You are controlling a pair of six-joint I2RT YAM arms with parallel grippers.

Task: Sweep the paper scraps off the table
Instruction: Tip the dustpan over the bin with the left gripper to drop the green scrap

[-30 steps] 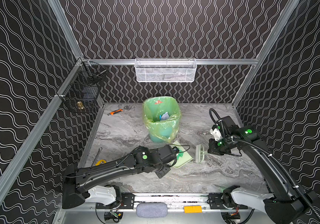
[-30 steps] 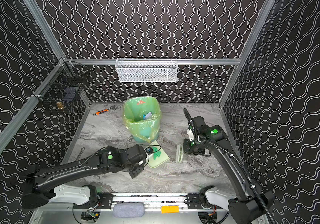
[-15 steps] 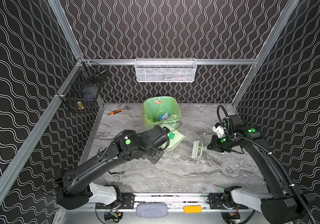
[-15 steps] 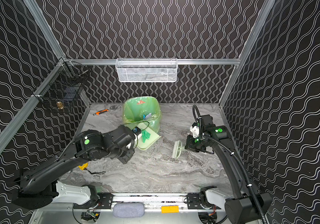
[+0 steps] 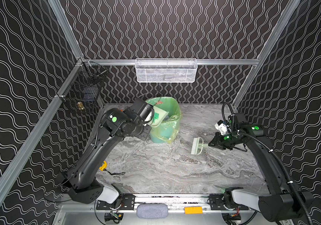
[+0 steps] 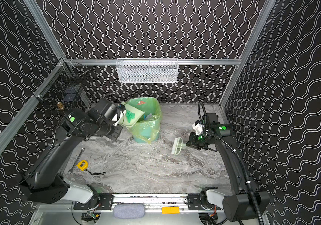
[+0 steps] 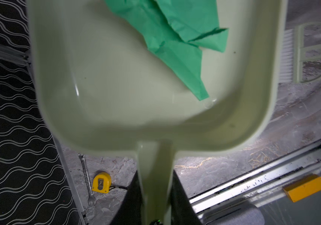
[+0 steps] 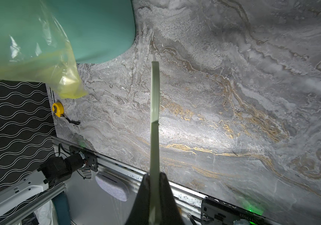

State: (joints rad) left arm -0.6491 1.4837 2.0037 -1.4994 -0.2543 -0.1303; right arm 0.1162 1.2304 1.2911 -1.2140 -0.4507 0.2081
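The left gripper [image 7: 155, 196] is clamped narrowly on the handle of a pale green dustpan [image 7: 116, 87], with a black finger [image 7: 132, 196] pressed against either side of the handle. In both top views the dustpan [image 5: 160, 116] [image 6: 136, 114] hangs over the left rim of a teal bin [image 5: 163, 134] lined with a yellow-green plastic bag, its open lip tipped down into the bin's mouth. A crumpled green paper scrap [image 7: 175, 39] lies on the pan's floor towards that lip, and it also shows in a top view [image 6: 130, 116]. A bluish bit [image 6: 148, 116] shows inside the bin, too small to make out. To the right of the bin, well apart from it, the right gripper [image 8: 154, 179] is closed tight on the handle of a pale green hand brush [image 5: 197, 146], bristles turned towards the bin. Whether the brush touches the grey marbled worktop [image 5: 165, 171] I cannot tell. Near the left edge of the worktop lie a yellow tape measure [image 6: 82, 164] and, just beside it, a metal wrench [image 6: 76, 161].
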